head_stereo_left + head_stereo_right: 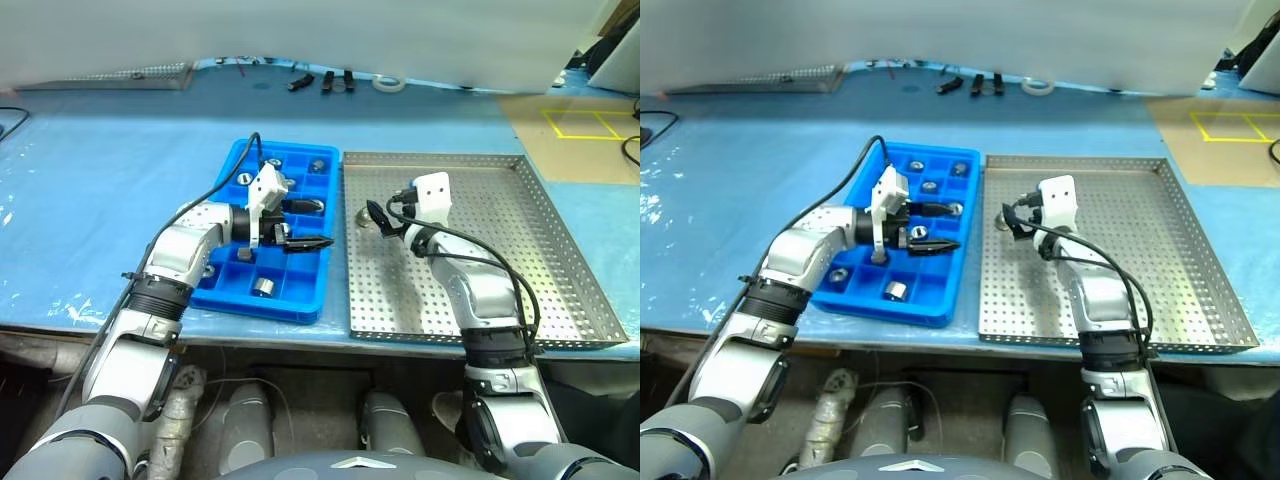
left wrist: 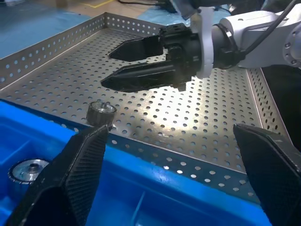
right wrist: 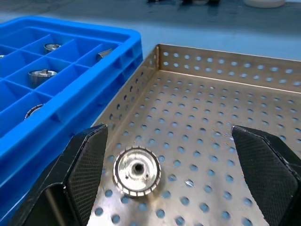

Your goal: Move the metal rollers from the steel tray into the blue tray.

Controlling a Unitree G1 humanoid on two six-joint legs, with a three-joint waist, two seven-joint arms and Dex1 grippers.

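One roller left in the steel tray, the rest seated in the blue tray.

The steel tray [image 1: 520, 250] is set edge to edge with the blue tray [image 1: 225, 165] on the blue-covered table [image 1: 90, 180]. The left gripper [image 1: 308, 224] is held open and empty over the blue tray's right edge; the right gripper [image 3: 176, 174] is spread wide above and short of the last roller [image 3: 137, 171] near the steel tray's left rim. Several metal rollers [image 1: 262, 287] are seated in compartments.

I can read no text, label, brand or number on anything here, neither on the trays nor the table.
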